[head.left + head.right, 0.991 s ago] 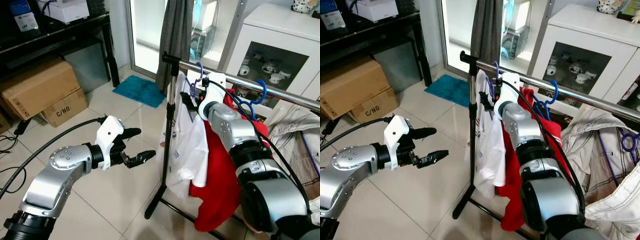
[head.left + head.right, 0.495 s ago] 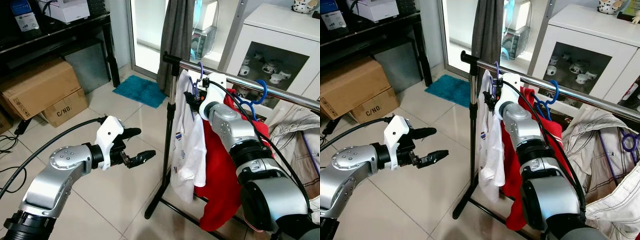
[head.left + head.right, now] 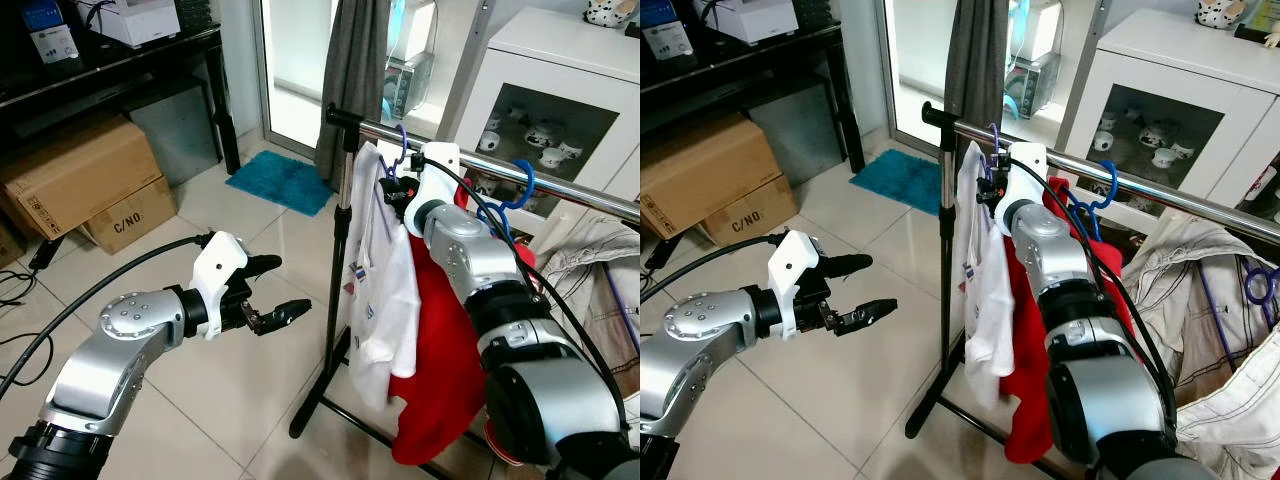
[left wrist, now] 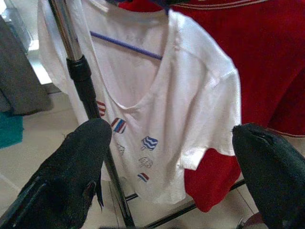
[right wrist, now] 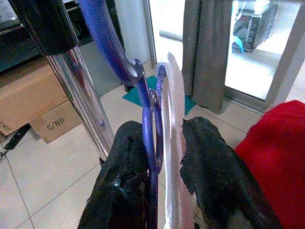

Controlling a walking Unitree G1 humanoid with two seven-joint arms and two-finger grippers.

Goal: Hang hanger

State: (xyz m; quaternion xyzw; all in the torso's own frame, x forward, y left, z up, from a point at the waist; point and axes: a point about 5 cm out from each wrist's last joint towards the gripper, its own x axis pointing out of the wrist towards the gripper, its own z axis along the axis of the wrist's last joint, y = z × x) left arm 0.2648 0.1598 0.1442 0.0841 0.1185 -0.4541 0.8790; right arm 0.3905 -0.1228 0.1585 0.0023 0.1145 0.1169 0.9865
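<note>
A purple hanger (image 5: 150, 124) carries a white T-shirt (image 3: 385, 290) at the left end of the chrome rail (image 3: 560, 185) of a clothes rack. Its hook (image 3: 400, 138) arcs up over the rail beside the upright pole (image 3: 338, 250). My right gripper (image 3: 393, 188) is shut on the hanger's neck just under the rail, one black finger (image 5: 125, 181) on each side. My left gripper (image 3: 292, 285) hovers open and empty over the floor, left of the pole, and faces the T-shirt (image 4: 157, 95).
A red garment (image 3: 450, 350) on a blue hanger (image 3: 515, 185) hangs right behind the shirt. A pile of pale clothes (image 3: 590, 250) lies right, a white cabinet (image 3: 560, 90) behind. Cardboard boxes (image 3: 75, 175), a teal mat (image 3: 280, 180) and a grey curtain (image 3: 355, 70) are left and back.
My right gripper has shifted slightly up and right along the rail with the hanger. The white T-shirt has swung with it. The left arm has stayed still.
</note>
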